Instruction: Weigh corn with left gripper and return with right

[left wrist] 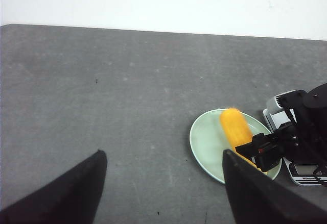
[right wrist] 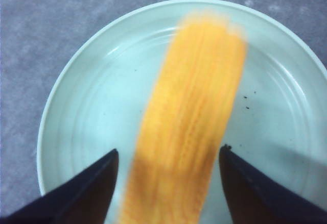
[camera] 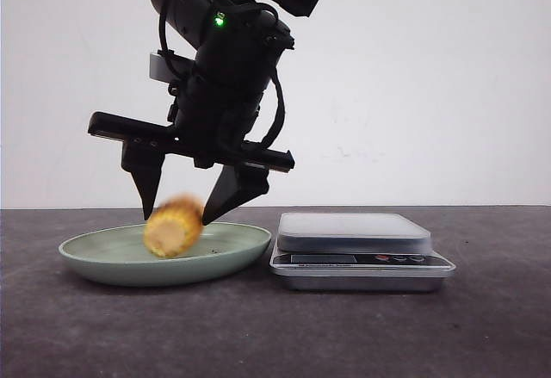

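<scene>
The corn (camera: pixel 174 227) is a yellow-orange cob, blurred by motion, over the green plate (camera: pixel 232 244). My right gripper (camera: pixel 178 216) hangs over the plate, open, with a finger on each side of the corn and a gap to each. In the right wrist view the corn (right wrist: pixel 194 112) runs lengthwise between the open fingers of the gripper (right wrist: pixel 169 150) above the plate (right wrist: pixel 92 112). My left gripper (left wrist: pixel 163 152) is open and empty, high over bare table, well away from the plate (left wrist: pixel 204 142) and the corn (left wrist: pixel 236 127).
A silver kitchen scale (camera: pixel 362 244) stands just right of the plate, its platform empty; it also shows in the left wrist view (left wrist: pixel 301 168). The dark grey table (camera: pixel 275 335) reaches to a white wall behind.
</scene>
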